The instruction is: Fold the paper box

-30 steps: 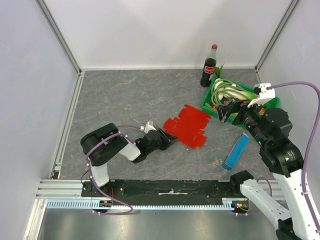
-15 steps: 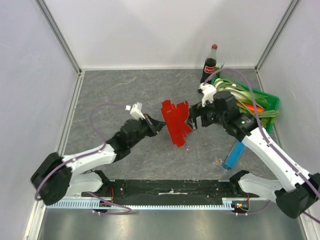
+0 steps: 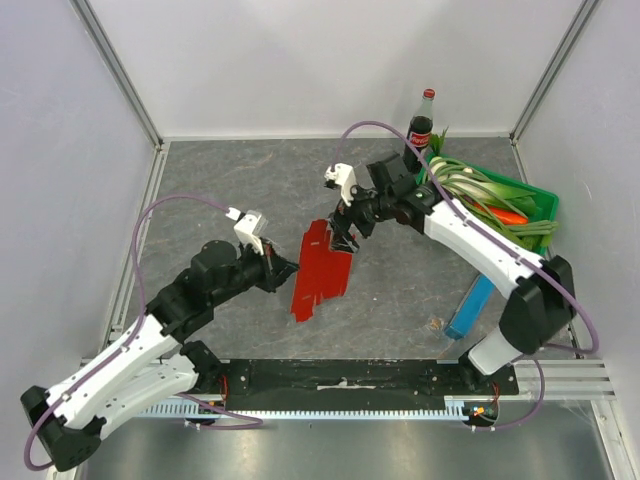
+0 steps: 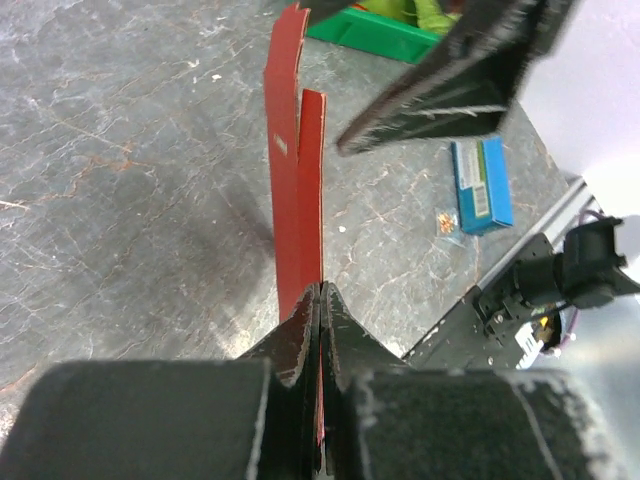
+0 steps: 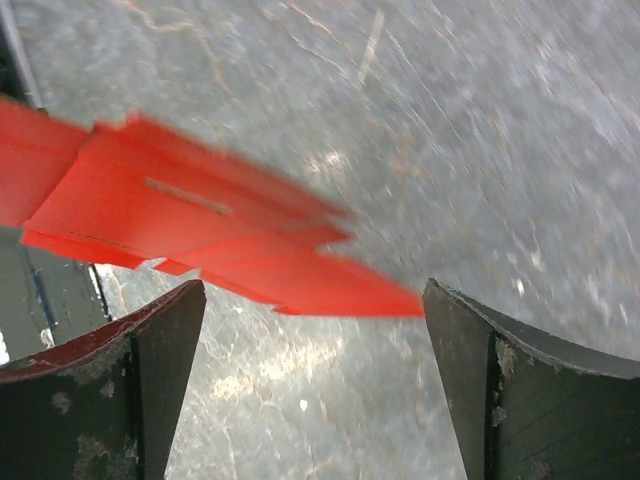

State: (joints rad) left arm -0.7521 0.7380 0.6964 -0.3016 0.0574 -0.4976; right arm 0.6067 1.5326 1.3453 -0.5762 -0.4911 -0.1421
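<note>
A: Starting at the left. Left gripper: matte black, jaws pressed together on the left edge of the paper box.

B: Confirmed from the left wrist view. Clamped flat on the paper box, no gap between the jaws. Seen edge-on there, two thin layers standing up from the grip.

A: Material?

B: Bright red thin cardboard, die-cut, with notched tabs along the edges and one narrow slot. Held tilted over the grey marbled table, mid-scene. Cannot tell whether touching the surface at its near end.

A: Moving right. Right gripper at the far end of the sheet, fingers spread wide.

B: Agreed from the right wrist view, though blurred. Pointed red tab lying between the two worn black fingers, touching neither.

A: Farther right: narrow blue box lying flat; green crate against the right wall, filled with leeks; dark glass bottle, red label, upright just beyond the crate.

B: Room for moving: wide grey stretch left of and beyond the sheet. Pale walls on three sides.
</note>
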